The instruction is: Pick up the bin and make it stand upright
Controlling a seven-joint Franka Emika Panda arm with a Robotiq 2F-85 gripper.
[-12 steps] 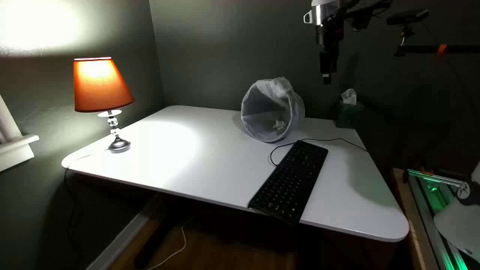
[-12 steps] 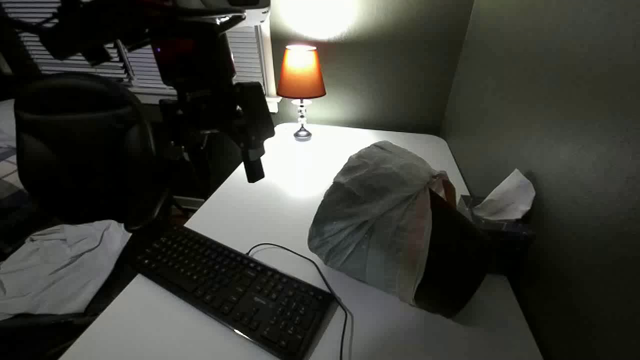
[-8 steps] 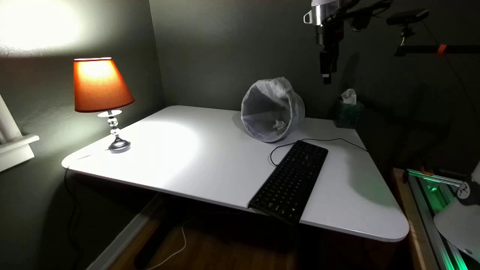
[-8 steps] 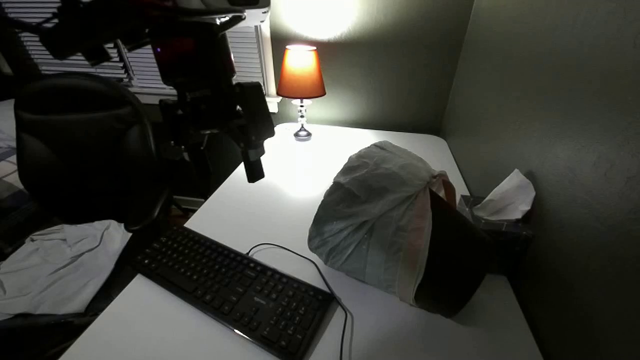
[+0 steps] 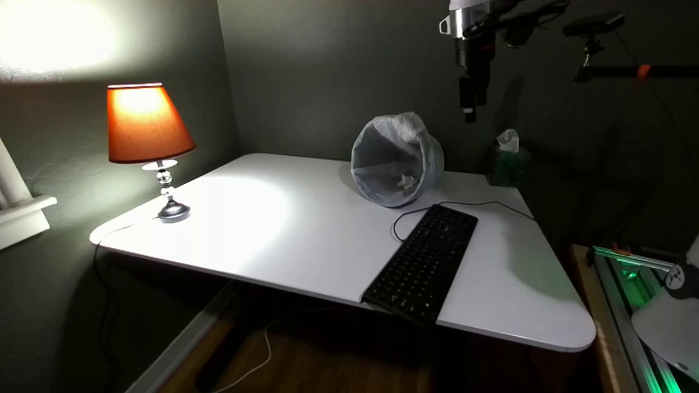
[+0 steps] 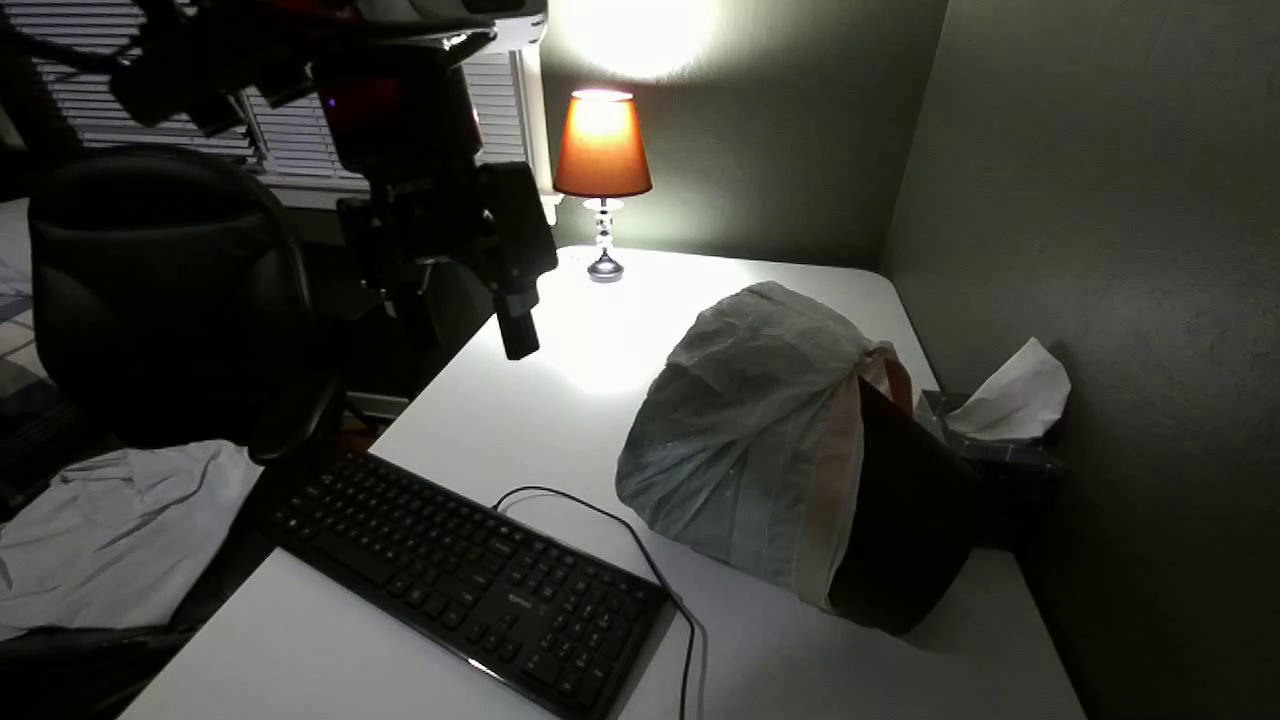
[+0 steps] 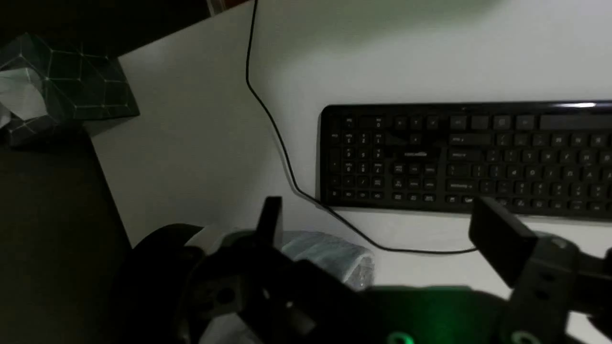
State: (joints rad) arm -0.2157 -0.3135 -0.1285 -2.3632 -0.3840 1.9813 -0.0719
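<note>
The bin lies on its side on the white table. In an exterior view its round mouth faces the camera, with a whitish liner and a crumpled white scrap inside. In an exterior view the grey liner wraps the rim and the dark base points toward the wall. My gripper hangs in the air above the table, empty, apart from the bin, in both exterior views. In the wrist view the gripper has its fingers wide apart. Part of the bin shows behind the left finger; the rest is hidden.
A black keyboard with a cable lies in front of the bin, overhanging the table edge. A tissue box stands by the bin's base near the wall. A lit orange-shaded lamp stands at the far corner. A black chair is beside the table.
My gripper has shifted slightly, toward the bin's side in both exterior views. The bin, keyboard and other things have not moved.
</note>
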